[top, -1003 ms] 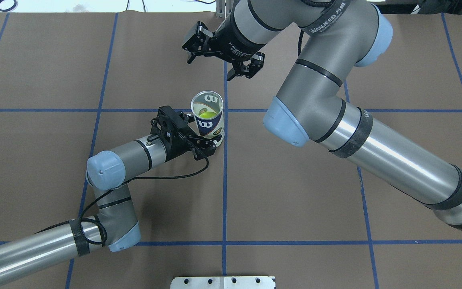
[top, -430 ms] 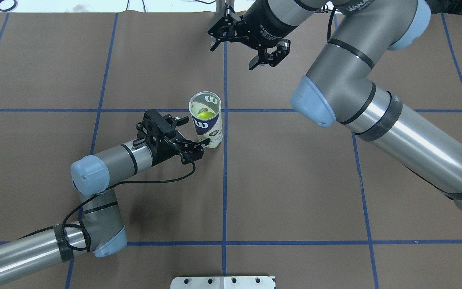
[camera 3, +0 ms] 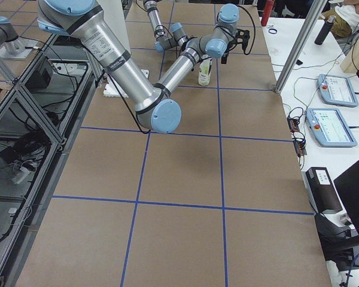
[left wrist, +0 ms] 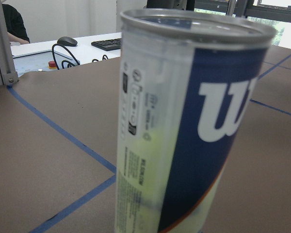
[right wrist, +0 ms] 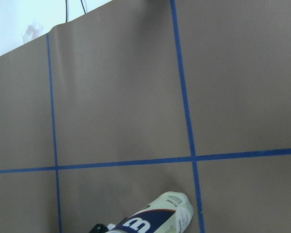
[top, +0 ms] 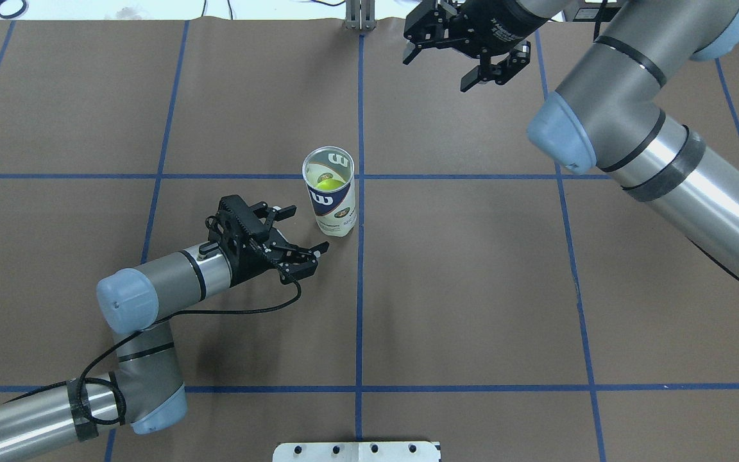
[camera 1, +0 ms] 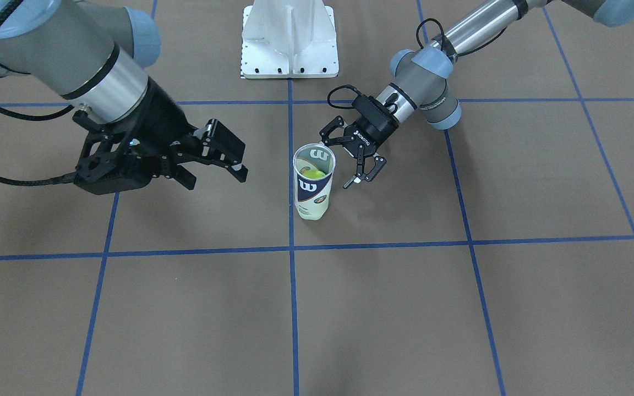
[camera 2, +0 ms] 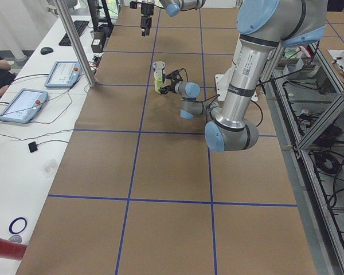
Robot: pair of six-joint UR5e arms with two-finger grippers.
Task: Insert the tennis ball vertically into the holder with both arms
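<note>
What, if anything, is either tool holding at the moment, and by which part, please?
Nothing is held. The left tool stands open beside the tube, apart from it, and the right tool hangs open and empty, far off.

Left hand (top: 308,226) low, fingers spread; right hand (top: 437,72) high (also spread).

A white base plate (camera 1: 289,49) sits on the brown, blue-taped table (camera 1: 405,308); tablets (camera 2: 21,105) lie alongside.

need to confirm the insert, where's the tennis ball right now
In the overhead view the tennis ball sits inside the upright holder, near mid-frame, beside the open left pincer.
</note>
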